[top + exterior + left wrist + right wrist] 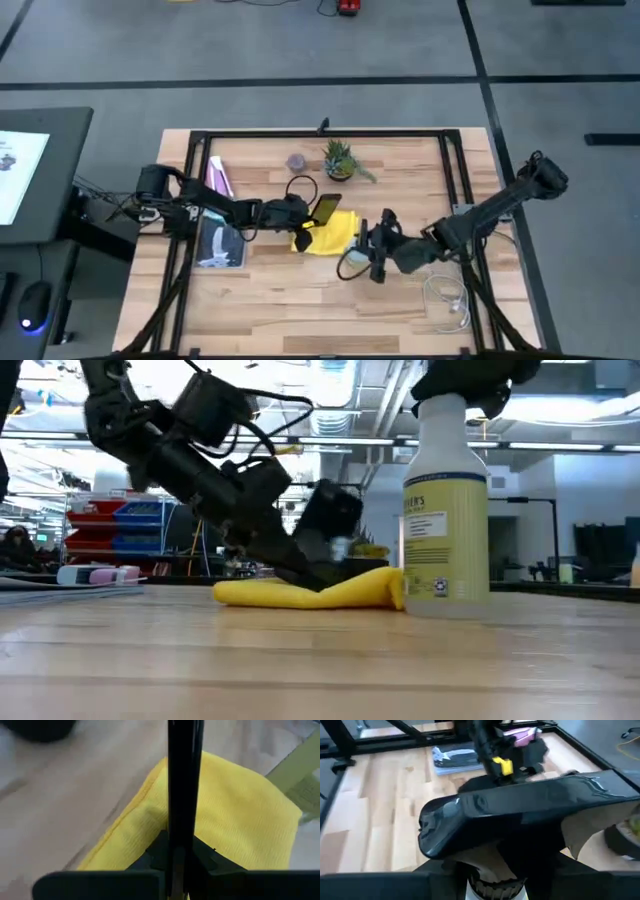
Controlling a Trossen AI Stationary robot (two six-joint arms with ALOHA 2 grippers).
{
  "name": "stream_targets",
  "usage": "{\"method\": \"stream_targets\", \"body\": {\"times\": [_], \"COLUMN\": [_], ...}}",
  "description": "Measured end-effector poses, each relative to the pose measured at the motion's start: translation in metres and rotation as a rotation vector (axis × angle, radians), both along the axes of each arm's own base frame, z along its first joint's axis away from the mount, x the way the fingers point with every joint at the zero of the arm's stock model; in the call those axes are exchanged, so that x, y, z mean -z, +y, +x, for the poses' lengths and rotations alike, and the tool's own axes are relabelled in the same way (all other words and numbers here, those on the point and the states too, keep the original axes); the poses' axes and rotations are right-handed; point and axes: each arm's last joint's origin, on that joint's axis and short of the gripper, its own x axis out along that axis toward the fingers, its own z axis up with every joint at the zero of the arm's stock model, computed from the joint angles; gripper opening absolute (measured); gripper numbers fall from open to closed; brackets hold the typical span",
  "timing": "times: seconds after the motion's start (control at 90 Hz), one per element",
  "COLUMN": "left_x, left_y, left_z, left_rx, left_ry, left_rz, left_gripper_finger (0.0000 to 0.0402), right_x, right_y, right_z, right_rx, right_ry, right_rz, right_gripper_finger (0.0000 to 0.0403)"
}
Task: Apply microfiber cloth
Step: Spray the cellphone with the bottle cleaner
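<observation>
The bright yellow microfiber cloth [328, 238] lies crumpled on the wooden table near its middle, also in the low view [300, 593] and the left wrist view [240, 815]. My left gripper [303, 213] is shut on a black smartphone [327, 208], held tilted over the cloth's left part. To the cloth's right stands a pale spray bottle [445, 510] with a black trigger head [520, 815]. My right gripper [375, 252] is shut on the bottle's top. My left gripper pinches the smartphone's lower part [176, 851] between its two fingers, across the two flat faces. It comes slanting down from the table's left. The phone stands tilted, its upper end [335, 510] raised. Whether its lower end touches the cloth, I cannot tell. My right gripper holds the spray bottle at its white neck [495, 887], just under the trigger head, coming level from the table's right. Its fingers are mostly hidden by the head. The bottle stands upright with its base [445, 605] on the table.
A potted plant [340, 160] and a small greyish object [296, 161] stand at the back. A pink-and-white packet [218, 178] and a pale blue-and-white flat packet [220, 245] lie at the left. A white cable [450, 300] lies at the near right. A black frame [320, 132] rims the table.
</observation>
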Motion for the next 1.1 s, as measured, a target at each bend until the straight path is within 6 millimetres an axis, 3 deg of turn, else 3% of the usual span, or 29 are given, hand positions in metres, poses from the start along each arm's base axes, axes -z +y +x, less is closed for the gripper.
{"method": "stream_targets", "body": {"times": [0.256,0.467,0.567,0.656,0.767,0.922,1.1], "left_x": [-0.007,-0.037,-0.046,-0.039,-0.017,-0.013,0.006], "left_y": [-0.006,-0.014,-0.023,-0.029,-0.03,-0.032,-0.031], "left_z": [-0.015,-0.012,-0.014,-0.017,-0.023,-0.024,-0.022], "left_rx": [-0.042,-0.01,0.007,0.024,-0.001,0.023,0.039], "left_ry": [-0.036,-0.137,-0.17,-0.149,-0.092,-0.257,-0.242], "left_rz": [0.025,0.084,0.107,0.125,0.124,0.164,0.171], "left_gripper_finger": [0.0008,0.0008,0.0008,0.0008,0.0008,0.0008,0.0008], "right_x": [-0.006,-0.032,-0.034,-0.026,-0.013,-0.015,-0.002], "right_y": [-0.008,-0.005,-0.005,-0.003,0.001,0.007,0.005], "right_z": [-0.002,-0.01,-0.011,-0.008,-0.001,0.015,0.033], "right_rx": [-0.036,-0.093,-0.1,-0.171,-0.235,-0.359,-0.466], "right_ry": [0.013,-0.053,-0.062,-0.014,0.018,-0.084,-0.092], "right_rz": [-0.061,-0.061,-0.054,-0.05,-0.05,-0.047,-0.018], "right_gripper_finger": [0.0118,0.0118,0.0118,0.0118,0.0118,0.0118,0.0118]}}
